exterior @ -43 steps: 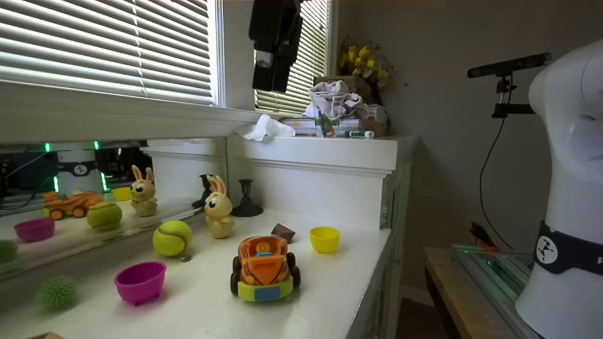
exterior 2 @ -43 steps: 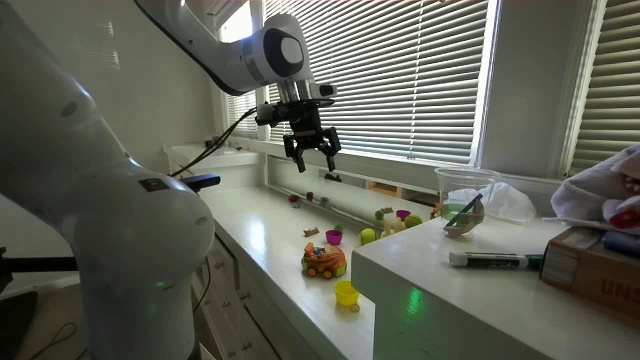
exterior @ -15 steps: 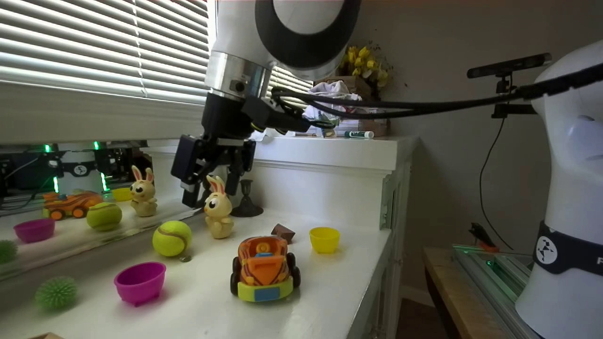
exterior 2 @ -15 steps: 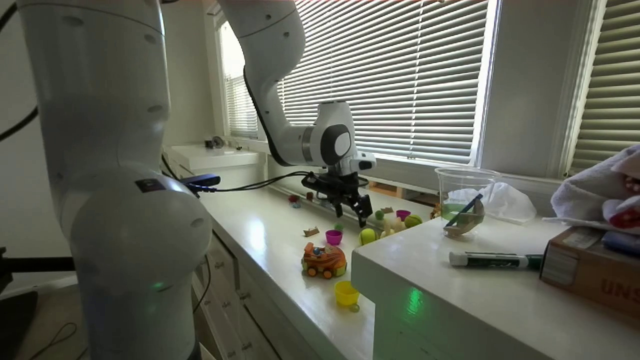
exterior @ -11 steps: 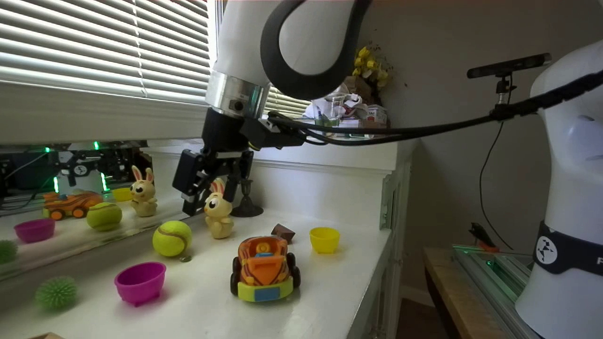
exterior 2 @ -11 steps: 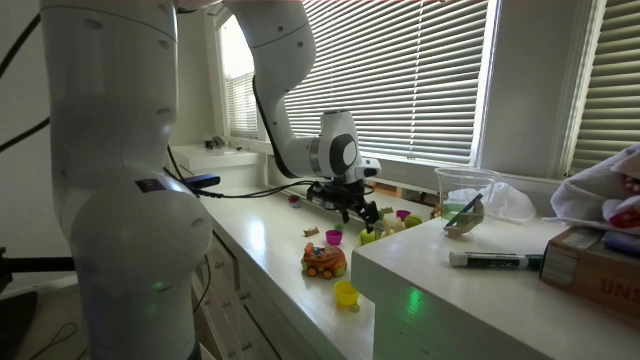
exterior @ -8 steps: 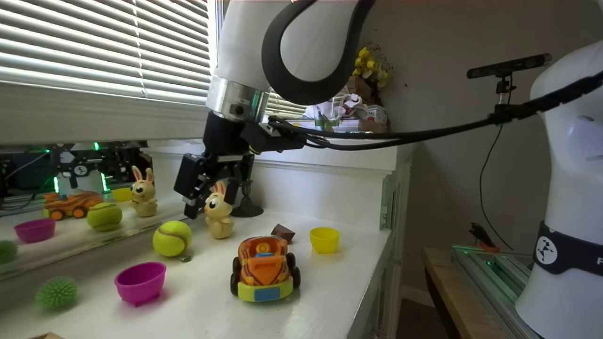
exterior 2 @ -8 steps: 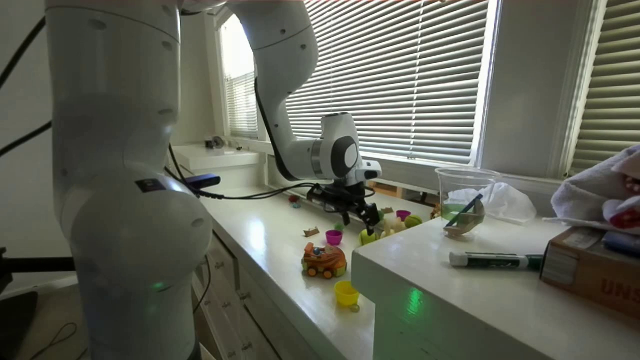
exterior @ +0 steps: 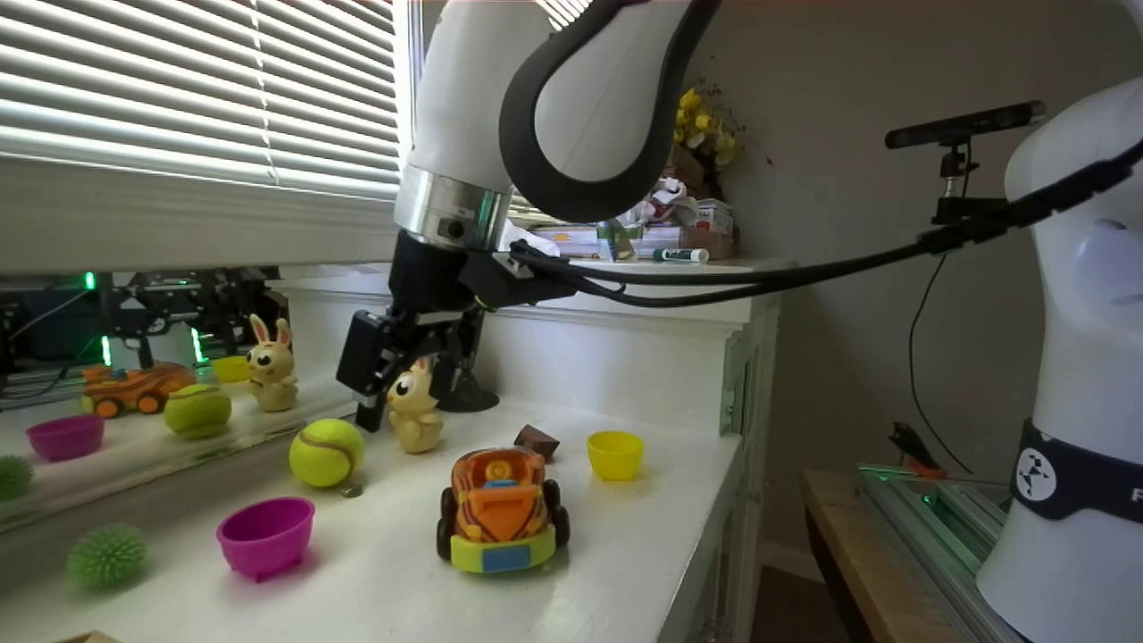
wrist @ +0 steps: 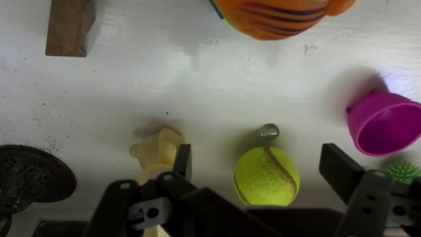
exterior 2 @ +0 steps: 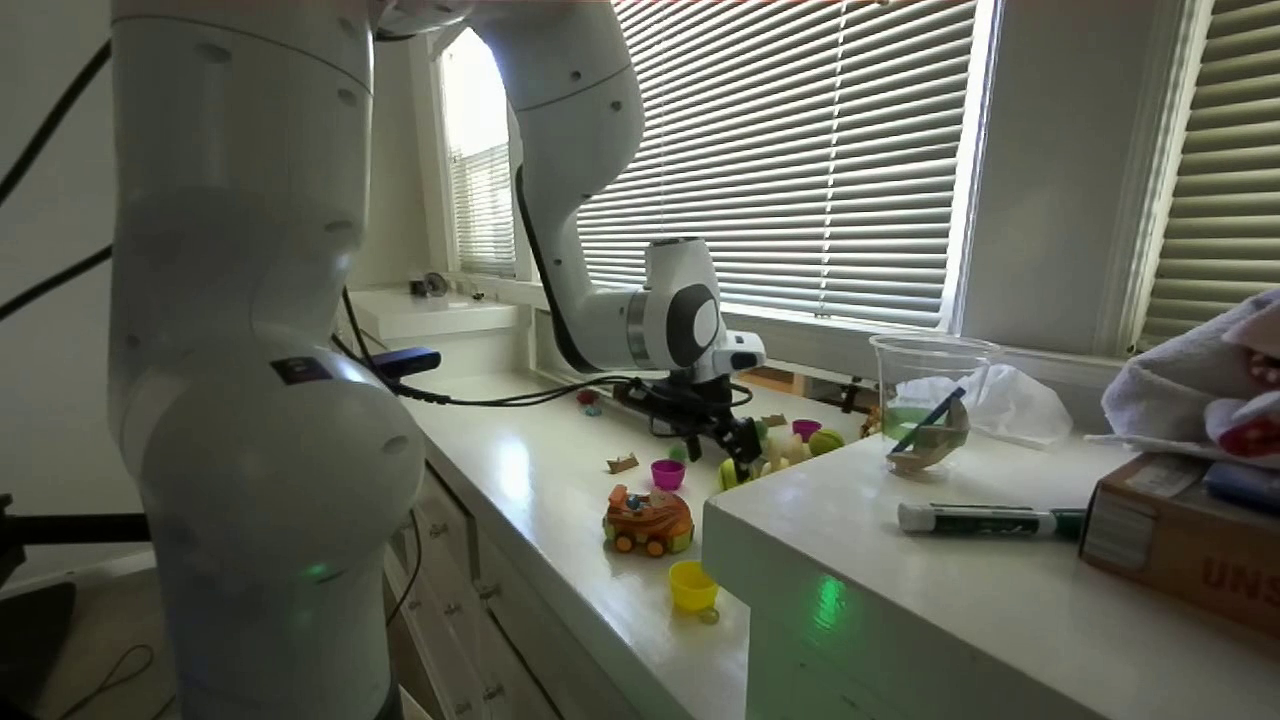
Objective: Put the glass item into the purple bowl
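A glossy white counter [exterior: 616, 554] spreads below the claw [exterior: 404, 402], backed by a long low mirror [exterior: 317, 357]. Higher than the claw, daylight glows through slatted window blinds [exterior: 196, 98]. In both exterior views a raised white ledge [exterior 2: 820, 510] lies right of the claw. Farther right, in an exterior view, stand a dim grey wall [exterior: 848, 357] and a wooden table [exterior: 871, 554].

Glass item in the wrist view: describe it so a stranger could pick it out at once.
On the white counter, find the yellow-green tennis ball. The glass item lies just beside it, on the side facing the car. It is tiny, rounded, shiny and looks see-through, while the tennis ball is far bigger and fuzzy and the purple bowl is opaque.
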{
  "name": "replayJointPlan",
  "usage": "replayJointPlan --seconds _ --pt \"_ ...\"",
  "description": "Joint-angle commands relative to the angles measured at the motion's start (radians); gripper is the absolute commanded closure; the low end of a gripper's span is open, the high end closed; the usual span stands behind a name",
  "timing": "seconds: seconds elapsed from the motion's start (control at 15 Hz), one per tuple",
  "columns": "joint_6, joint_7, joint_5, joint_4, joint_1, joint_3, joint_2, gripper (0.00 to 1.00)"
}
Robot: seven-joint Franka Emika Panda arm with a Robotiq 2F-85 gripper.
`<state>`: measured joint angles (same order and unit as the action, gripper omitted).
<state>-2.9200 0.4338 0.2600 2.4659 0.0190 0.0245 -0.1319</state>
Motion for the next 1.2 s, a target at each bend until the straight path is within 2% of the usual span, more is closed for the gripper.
replayJointPlan --seconds 0.0,0.67,1.13 --pt "-0.049 0.052 0.050 -0.045 -0.023 -0.020 -0.084 0.00" --pt "-0.140 0.063 0.054 -0.146 -0.141 -0.110 -0.237 0.00" --pt "-0.159 0.050 0.028 -0.180 -0.196 -0.158 -0.282 0.00"
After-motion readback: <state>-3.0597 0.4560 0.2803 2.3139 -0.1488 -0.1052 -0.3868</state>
